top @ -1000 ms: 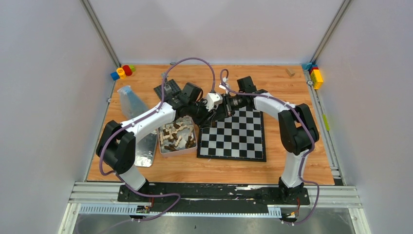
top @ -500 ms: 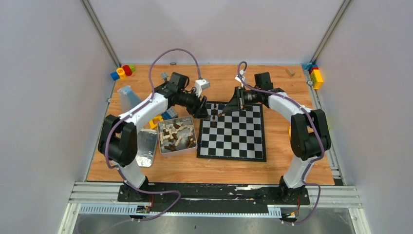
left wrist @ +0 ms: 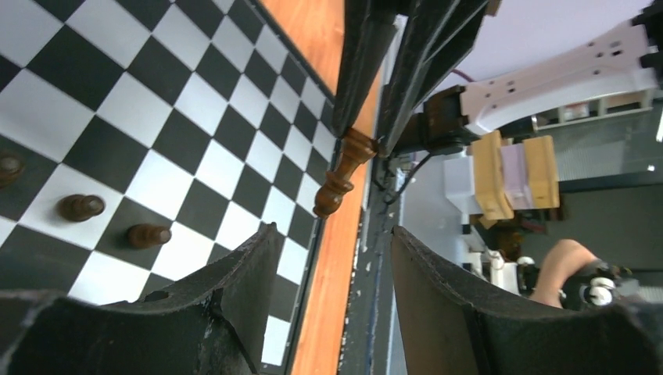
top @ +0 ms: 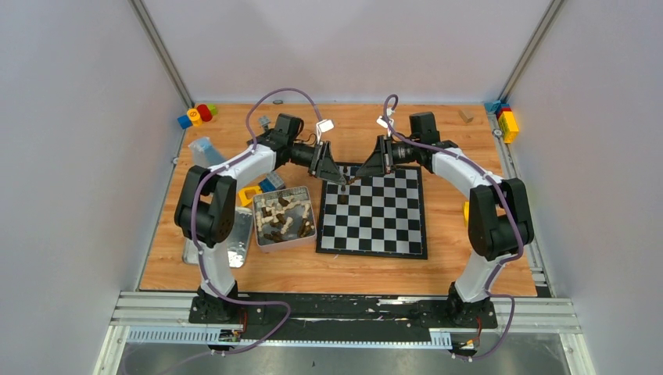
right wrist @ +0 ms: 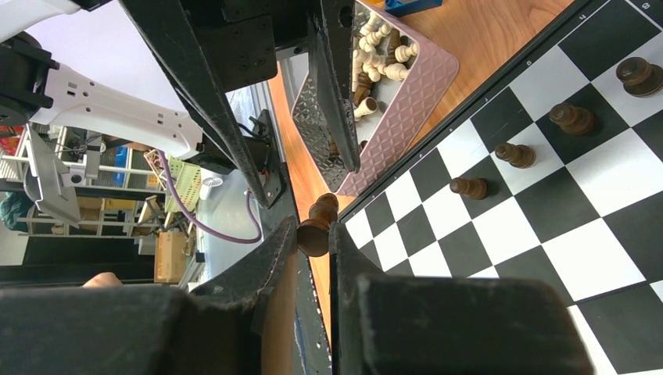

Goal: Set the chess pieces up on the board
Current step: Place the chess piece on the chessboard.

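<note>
Presently: few chess pieces (right wrist: 516, 154) on board (top: 383, 226), most in tin (right wrist: 399, 125) beside it; my right gripper (right wrist: 313, 234) clamps dark piece (left wrist: 344, 168), left gripper (left wrist: 332, 234) parted.

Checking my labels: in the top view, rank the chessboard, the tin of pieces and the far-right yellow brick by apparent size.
1. chessboard
2. tin
3. yellow brick
The differences are plain, so no ties.

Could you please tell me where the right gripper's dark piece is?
Top view: the dark piece sits pinched in the right gripper near the board's far left corner.
</note>
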You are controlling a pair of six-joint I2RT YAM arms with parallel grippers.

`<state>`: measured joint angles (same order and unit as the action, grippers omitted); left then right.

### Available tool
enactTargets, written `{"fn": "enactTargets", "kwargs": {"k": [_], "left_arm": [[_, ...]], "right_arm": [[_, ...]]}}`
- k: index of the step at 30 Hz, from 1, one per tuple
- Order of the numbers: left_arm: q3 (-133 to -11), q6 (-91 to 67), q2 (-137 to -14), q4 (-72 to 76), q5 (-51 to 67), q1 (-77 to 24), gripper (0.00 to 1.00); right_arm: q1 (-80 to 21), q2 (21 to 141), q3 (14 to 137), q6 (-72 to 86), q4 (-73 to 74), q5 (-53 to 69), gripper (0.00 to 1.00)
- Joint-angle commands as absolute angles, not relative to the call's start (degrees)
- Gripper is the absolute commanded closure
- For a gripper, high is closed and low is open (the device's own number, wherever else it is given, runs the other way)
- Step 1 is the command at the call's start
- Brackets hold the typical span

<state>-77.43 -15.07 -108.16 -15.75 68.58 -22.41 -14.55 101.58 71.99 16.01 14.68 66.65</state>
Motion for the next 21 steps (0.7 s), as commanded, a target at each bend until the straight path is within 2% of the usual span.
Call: {"fn": "enactTargets", "kwargs": {"k": [1,14,21], "left_arm": [[-78.73,-25.92,-109.18,-4.71,75.59,-22.32,0.38],[-71.90,-52.36,-112.80,28.29,77.23,-22.34,0.40],[-69.21,-58.05,-112.87,35.77,77.92,-22.51,0.44]], "right_arm": [[-14.40,100.43,72.68,17.15,11.60,69.47,1.00],[-14.34,101.24,72.66,20.17,8.85,71.80,1.00],[-13.95,102.57,73.53,21.06,8.40,71.58,1.00]]}}
